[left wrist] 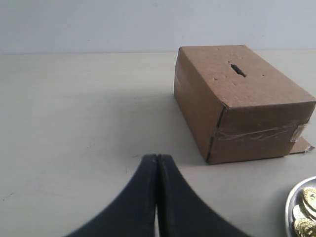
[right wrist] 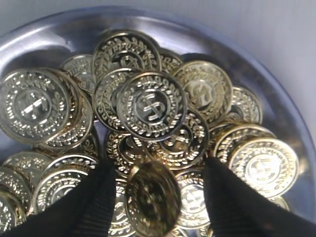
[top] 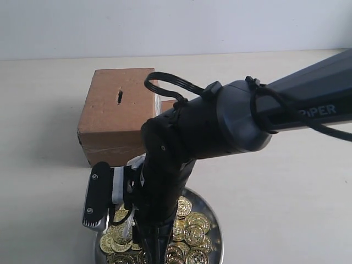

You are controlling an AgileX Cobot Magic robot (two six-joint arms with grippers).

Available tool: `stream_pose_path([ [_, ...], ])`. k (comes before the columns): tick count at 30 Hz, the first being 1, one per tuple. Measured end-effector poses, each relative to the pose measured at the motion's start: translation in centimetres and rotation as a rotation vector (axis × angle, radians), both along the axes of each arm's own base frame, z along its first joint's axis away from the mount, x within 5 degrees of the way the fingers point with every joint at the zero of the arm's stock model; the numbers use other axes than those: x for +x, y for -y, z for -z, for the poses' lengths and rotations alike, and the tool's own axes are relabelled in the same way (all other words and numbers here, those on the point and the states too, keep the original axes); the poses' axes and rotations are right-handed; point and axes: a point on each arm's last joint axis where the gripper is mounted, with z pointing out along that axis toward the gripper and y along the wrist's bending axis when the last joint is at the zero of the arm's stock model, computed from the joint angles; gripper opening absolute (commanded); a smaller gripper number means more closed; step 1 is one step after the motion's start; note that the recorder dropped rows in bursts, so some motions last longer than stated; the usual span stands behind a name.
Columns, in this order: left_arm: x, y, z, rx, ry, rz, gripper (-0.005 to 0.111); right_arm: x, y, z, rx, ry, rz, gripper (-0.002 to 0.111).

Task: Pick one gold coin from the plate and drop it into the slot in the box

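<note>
The silver plate (right wrist: 284, 106) holds a heap of gold coins (right wrist: 150, 106). My right gripper (right wrist: 159, 165) hangs open just above the heap, its black fingers (right wrist: 101, 192) spread wide. Between them one blurred coin (right wrist: 152, 197) stands tilted, close to one finger, and I cannot tell whether it touches. In the exterior view the right arm covers much of the plate (top: 218, 231). The brown box (top: 113, 118) stands behind the plate, its dark slot (top: 120, 97) on top. My left gripper (left wrist: 157, 158) is shut on nothing, raised over the table, short of the box (left wrist: 237, 103) and slot (left wrist: 237, 70).
A loose flap (left wrist: 302, 146) sticks out at the box's base on the plate's side. The plate's edge with coins (left wrist: 306, 207) shows at the corner of the left wrist view. A black cable (top: 170, 85) loops off the right arm above the box.
</note>
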Motion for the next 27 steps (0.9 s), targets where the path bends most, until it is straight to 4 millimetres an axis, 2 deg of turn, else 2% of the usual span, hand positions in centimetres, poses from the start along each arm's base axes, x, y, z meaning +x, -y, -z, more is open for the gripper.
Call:
stream_pose_path([
  [20,0.0,0.0,0.0,0.000,0.000,0.000,0.000,0.3,0.1,0.0,-0.018,0.038,-0.036,0.051],
  [23,0.0,0.0,0.0,0.000,0.000,0.000,0.000,0.3,0.4,-0.5,-0.034,0.055,-0.048,0.051],
  [27,0.0,0.0,0.0,0.000,0.000,0.000,0.000,0.1,0.7,-2.2,-0.024,0.067,-0.030,0.051],
])
